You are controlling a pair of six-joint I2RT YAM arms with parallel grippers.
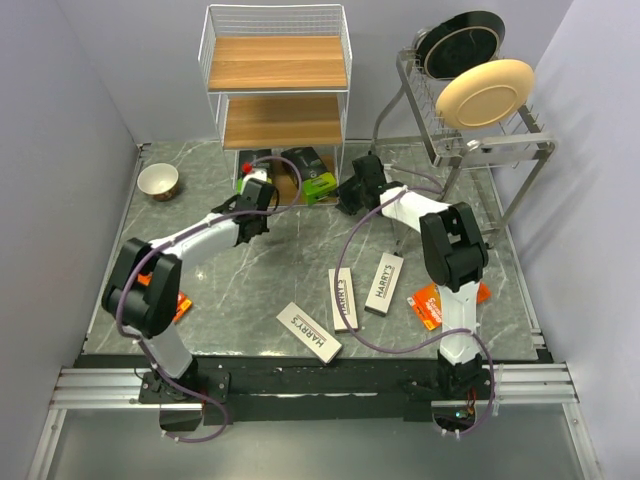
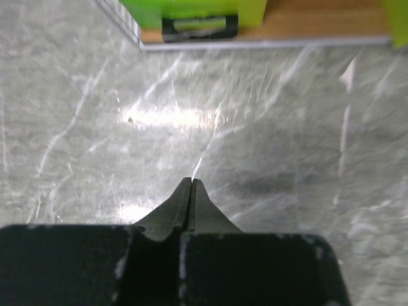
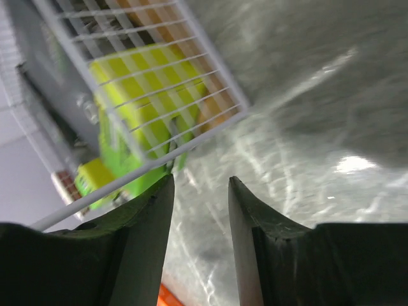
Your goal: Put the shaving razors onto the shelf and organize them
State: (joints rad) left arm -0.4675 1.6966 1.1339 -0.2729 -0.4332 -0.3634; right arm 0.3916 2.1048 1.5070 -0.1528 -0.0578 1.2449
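Note:
The white wire shelf (image 1: 275, 90) stands at the back, and its top two wooden tiers are bare. Two black boxes with lime-green ends lie on its bottom tier (image 1: 312, 172), (image 1: 248, 180). My left gripper (image 1: 256, 200) is shut and empty just in front of the left box (image 2: 191, 11); its tips (image 2: 191, 181) hang over the marble. My right gripper (image 1: 352, 192) is open and empty beside the shelf's right side; in the right wrist view (image 3: 201, 181) the green box (image 3: 146, 89) sits behind the wire. Three white HARRY'S boxes (image 1: 308, 332), (image 1: 343, 298), (image 1: 384, 282) lie on the table.
An orange pack (image 1: 448, 302) lies by the right arm's base and another (image 1: 172, 302) by the left arm. A small bowl (image 1: 158, 181) sits at the left. A grey dish rack (image 1: 490, 150) with plates stands at the back right.

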